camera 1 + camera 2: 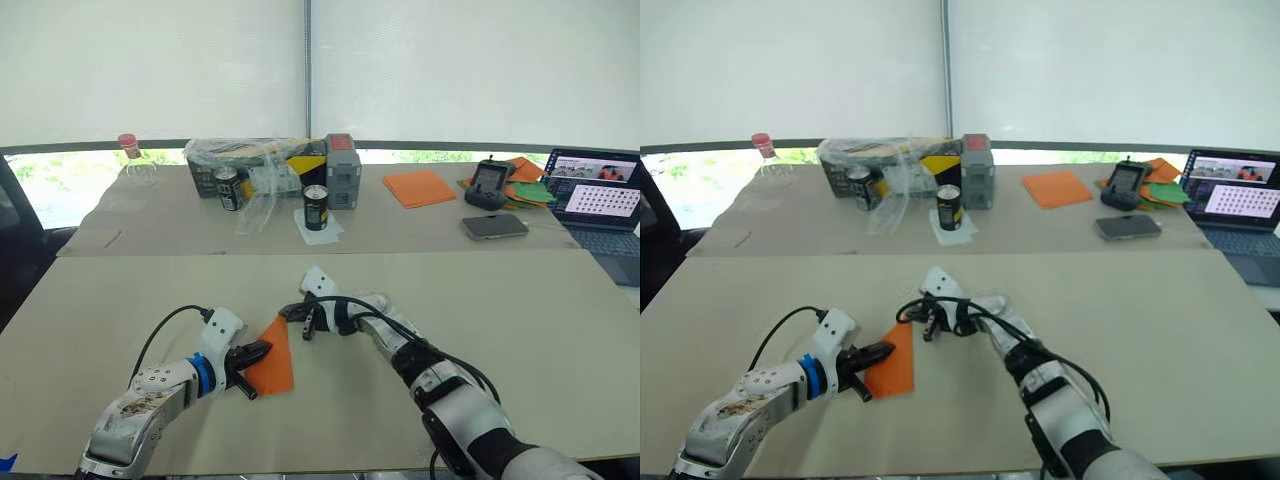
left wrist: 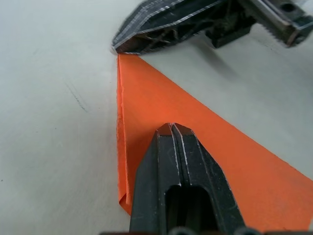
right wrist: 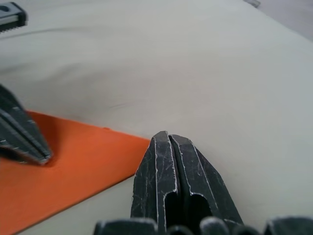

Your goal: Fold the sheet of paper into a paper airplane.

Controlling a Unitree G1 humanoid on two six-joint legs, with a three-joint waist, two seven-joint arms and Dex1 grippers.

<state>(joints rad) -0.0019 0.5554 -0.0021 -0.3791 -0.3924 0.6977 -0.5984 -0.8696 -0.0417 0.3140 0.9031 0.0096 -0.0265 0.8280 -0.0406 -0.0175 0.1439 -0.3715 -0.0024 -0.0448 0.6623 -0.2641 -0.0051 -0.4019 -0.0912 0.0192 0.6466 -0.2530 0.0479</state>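
The bright-orange sheet of paper (image 1: 275, 362) lies flat on the near table, folded into a pointed wedge of layers like a flat paper airplane, its tip pointing away from me. My left gripper (image 1: 262, 349) is shut and its fingertips press down on the wide part of the paper (image 2: 161, 103). My right gripper (image 1: 290, 313) is shut too, its tip resting on the table right at the wedge's point (image 3: 122, 147). A doubled fold runs along one long edge of the paper.
On the far table stand two cans (image 1: 316, 207), a box in clear plastic (image 1: 255, 165), a stack of orange paper (image 1: 419, 187), a phone (image 1: 494, 226), a controller (image 1: 488, 185) and a laptop (image 1: 600, 200). A bottle (image 1: 132, 160) is at the far left.
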